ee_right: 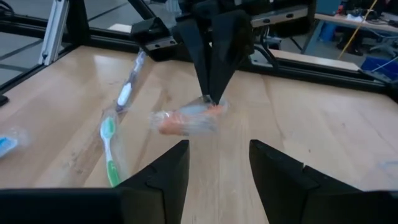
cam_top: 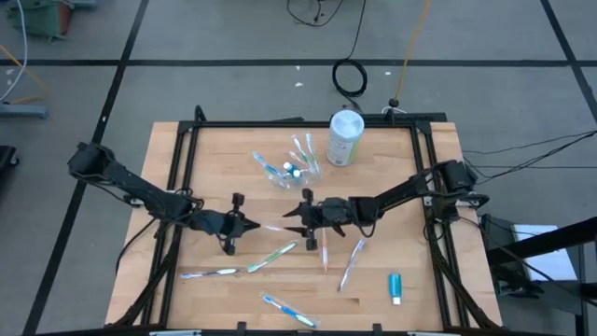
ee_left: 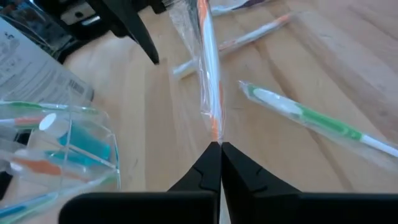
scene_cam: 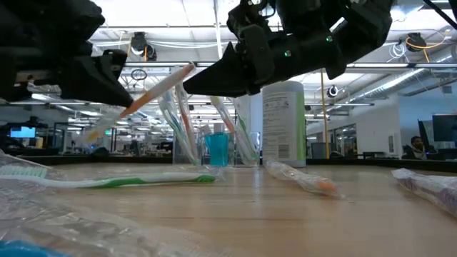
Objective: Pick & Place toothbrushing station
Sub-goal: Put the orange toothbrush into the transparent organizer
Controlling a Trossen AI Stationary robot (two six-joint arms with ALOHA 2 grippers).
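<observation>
My left gripper (cam_top: 254,224) is shut on an orange toothbrush in a clear wrapper (ee_left: 208,68), held above the table's middle. The brush points at my right gripper (cam_top: 295,222), which is open just beyond the brush's free end (ee_right: 186,119) and does not touch it. The clear cup (cam_top: 283,174) stands at the far middle with toothbrushes and a blue toothpaste tube (scene_cam: 216,148) in it. Other wrapped toothbrushes lie flat on the table: a green one (cam_top: 275,254), a blue one (cam_top: 210,273) and more toward the near edge. My left gripper pinches the wrapped orange toothbrush (ee_left: 215,132) partway along its length between its two fingertips (ee_left: 206,167). The fingers slant down from the table's left and cross the brush at an angle. The brush is lifted clear of the table and sticks out past the fingertips, rising slightly toward my right gripper (scene_cam: 191,86).
A white-and-green canister (cam_top: 345,138) stands at the far edge beside the cup. A blue toothpaste tube (cam_top: 395,287) lies near the front right. More wrapped toothbrushes (cam_top: 352,263) (cam_top: 289,310) lie on the near half. A black frame rail (cam_top: 177,177) borders the table.
</observation>
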